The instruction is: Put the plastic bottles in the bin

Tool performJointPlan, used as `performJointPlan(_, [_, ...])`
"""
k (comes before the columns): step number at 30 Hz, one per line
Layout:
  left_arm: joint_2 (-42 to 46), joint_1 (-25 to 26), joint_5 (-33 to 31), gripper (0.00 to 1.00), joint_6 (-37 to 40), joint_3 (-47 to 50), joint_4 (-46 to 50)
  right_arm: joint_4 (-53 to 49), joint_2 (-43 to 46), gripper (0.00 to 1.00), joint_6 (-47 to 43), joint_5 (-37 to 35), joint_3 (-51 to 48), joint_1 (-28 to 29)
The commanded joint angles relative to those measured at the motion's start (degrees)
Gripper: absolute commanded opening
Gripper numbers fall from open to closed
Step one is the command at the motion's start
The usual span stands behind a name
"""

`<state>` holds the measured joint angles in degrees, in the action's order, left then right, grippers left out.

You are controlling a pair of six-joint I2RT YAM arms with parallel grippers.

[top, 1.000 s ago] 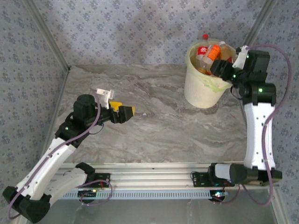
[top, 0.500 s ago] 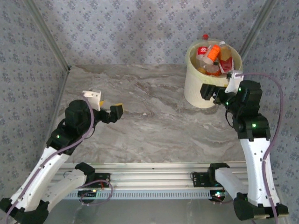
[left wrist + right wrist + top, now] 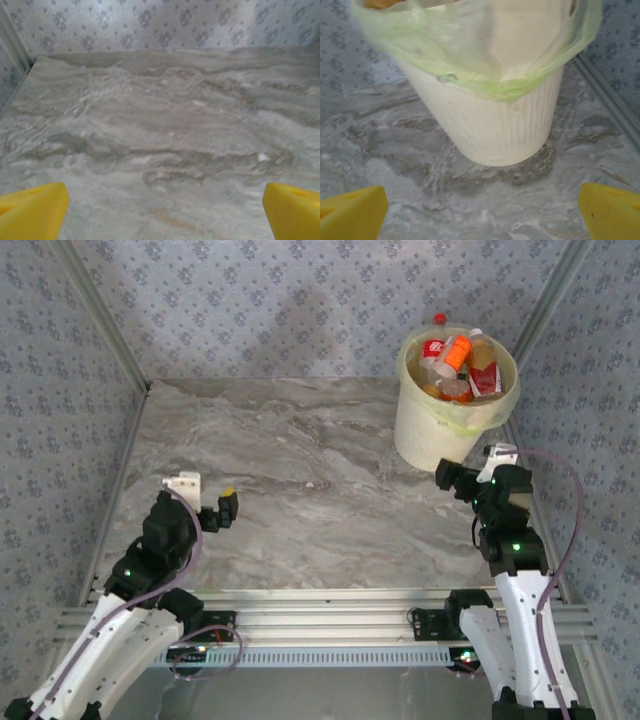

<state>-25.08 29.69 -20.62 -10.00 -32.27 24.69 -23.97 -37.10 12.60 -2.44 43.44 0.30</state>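
Observation:
The bin, a cream-white bucket with a pale green bag over its rim, stands at the table's far right. Several plastic bottles with orange, red and white parts are piled inside it, one red cap poking up at the back. My right gripper hangs open just in front of the bin's base, with nothing between its fingers. In the right wrist view the bin's ribbed wall and bag loom above the open gripper. My left gripper is open over the near left of the table, holding nothing; its yellow pads frame bare marble.
The grey marbled table is walled by patterned panels at the back and sides. A metal rail runs along the table's right edge beside the bin. The arms' bases sit on the slotted frame at the near edge.
The right gripper has left the bin's rim, come down and back to the front of its base, and opened. The left arm has drawn back toward the near left edge.

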Motion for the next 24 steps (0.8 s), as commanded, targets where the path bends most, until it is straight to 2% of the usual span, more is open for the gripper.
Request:
performJointPlan(1, [3.75,0.19,-3.33,1.00,2.49,3.49,-3.93,4.13,0.86,1.00,1.96,-4.81,-2.96,-0.43])
performJointPlan(8, [5.06,0.10,-6.34,1.00,3.17,8.17,-7.34,11.27,3.45,1.00,1.12,-3.11,-10.05,-0.56])
performJointPlan(12, [1.56,-0.06,-6.54,1.00,6.09,11.78,-15.48,14.71,4.56,1.00,0.44,-4.83,-13.70,-0.60])
performJointPlan(19, [-7.92,-2.73,-4.14,1.00,5.39,12.64,-24.15,15.30,6.99,1.00,0.61,-7.31,-17.46,-0.41])
performJointPlan(22, [-9.52,-4.32,-3.46,1.00,4.89,12.68,-25.92,22.36,7.52,1.00,1.44,-9.77,-21.98,0.50])
performJointPlan(24, [-9.38,-5.57,-3.51,1.00,4.75,14.39,-28.71,23.02,6.26,1.00,1.26,-10.25,-21.62,0.69])
